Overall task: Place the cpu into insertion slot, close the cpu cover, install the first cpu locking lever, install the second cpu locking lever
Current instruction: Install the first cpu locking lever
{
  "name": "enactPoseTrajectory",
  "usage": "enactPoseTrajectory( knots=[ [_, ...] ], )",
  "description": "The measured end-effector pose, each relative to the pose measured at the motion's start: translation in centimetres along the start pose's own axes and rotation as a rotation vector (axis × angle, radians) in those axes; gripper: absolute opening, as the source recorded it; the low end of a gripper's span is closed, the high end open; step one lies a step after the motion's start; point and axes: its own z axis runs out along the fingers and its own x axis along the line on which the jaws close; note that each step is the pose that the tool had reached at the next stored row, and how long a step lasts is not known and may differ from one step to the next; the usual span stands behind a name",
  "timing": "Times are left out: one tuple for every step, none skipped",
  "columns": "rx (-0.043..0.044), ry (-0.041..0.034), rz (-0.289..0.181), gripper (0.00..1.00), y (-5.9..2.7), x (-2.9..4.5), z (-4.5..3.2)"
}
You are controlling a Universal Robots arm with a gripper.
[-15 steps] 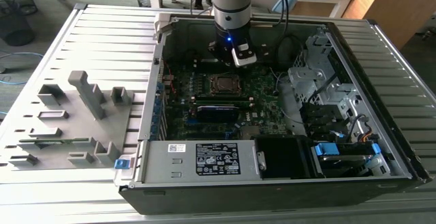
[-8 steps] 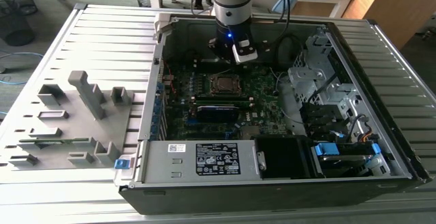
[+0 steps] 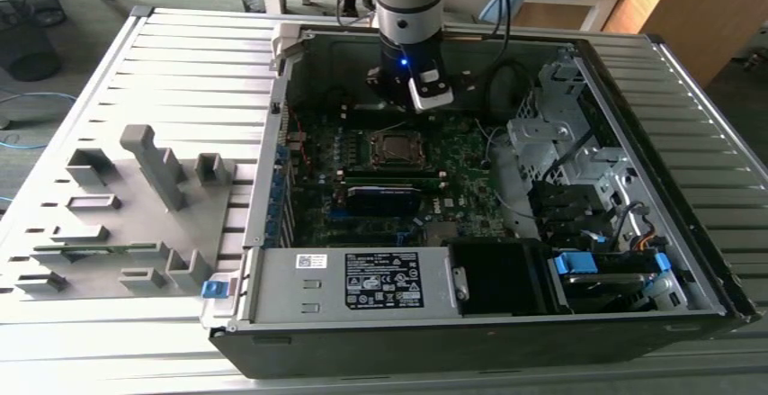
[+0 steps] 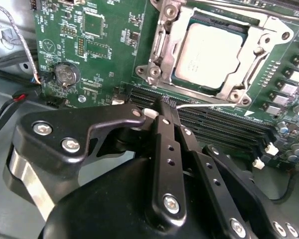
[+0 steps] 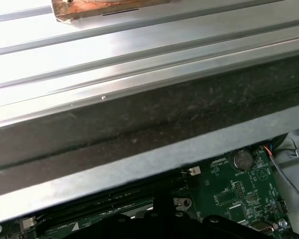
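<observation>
The cpu [image 4: 212, 52], a flat square chip with a dull silver top, lies in its socket on the green motherboard [image 4: 104, 45]. The silvery cpu cover [image 4: 162, 50] lies flat around it, and the chip shows through its window. A thin bright lever rod [image 4: 209, 105] runs along the socket's edge beside the memory slots. My gripper [image 4: 161, 105] hovers next to that edge, its black fingers [image 4: 165, 134] shut together with nothing between them. In the exterior view the gripper [image 3: 412, 100] hangs inside the open computer case, just behind the cpu [image 3: 394, 148].
The case walls [image 5: 139, 124] ring the motherboard. A power supply [image 3: 372, 278] sits at the front, and a drive cage [image 3: 552, 134] with cables is on the exterior view's right. A grey fixture block [image 3: 132, 206] stands on the slatted table [image 3: 180, 62] to the left. Memory slots [image 4: 224, 127] lie under the fingertips.
</observation>
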Motion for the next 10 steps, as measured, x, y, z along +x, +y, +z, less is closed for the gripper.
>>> enactPoseTrajectory(
  knots=[
    [-0.0003, -0.0001, -0.001, 0.11, -0.06, 0.21, -0.03],
    [-0.0006, -0.0001, -0.001, 0.11, -0.12, 0.43, -0.06],
    [-0.0008, -0.0003, -0.002, 0.11, -0.19, 0.67, -0.1],
    [-0.0009, -0.0006, -0.003, 0.11, -0.26, 0.91, -0.14],
    [-0.0011, -0.0007, -0.003, 0.11, -0.32, 1.14, -0.18],
    [-0.0012, -0.0007, -0.004, 0.11, -0.39, 1.37, -0.22],
    [-0.0014, -0.0007, -0.004, 0.11, -0.44, 1.56, -0.25],
    [-0.0016, -0.0006, -0.005, 0.11, -0.47, 1.67, -0.27],
    [-0.0029, -0.0001, -0.005, 0.11, -0.48, 1.71, -0.28],
    [-0.0045, 0.0005, -0.005, 0.11, -0.49, 1.72, -0.28]
  ],
)
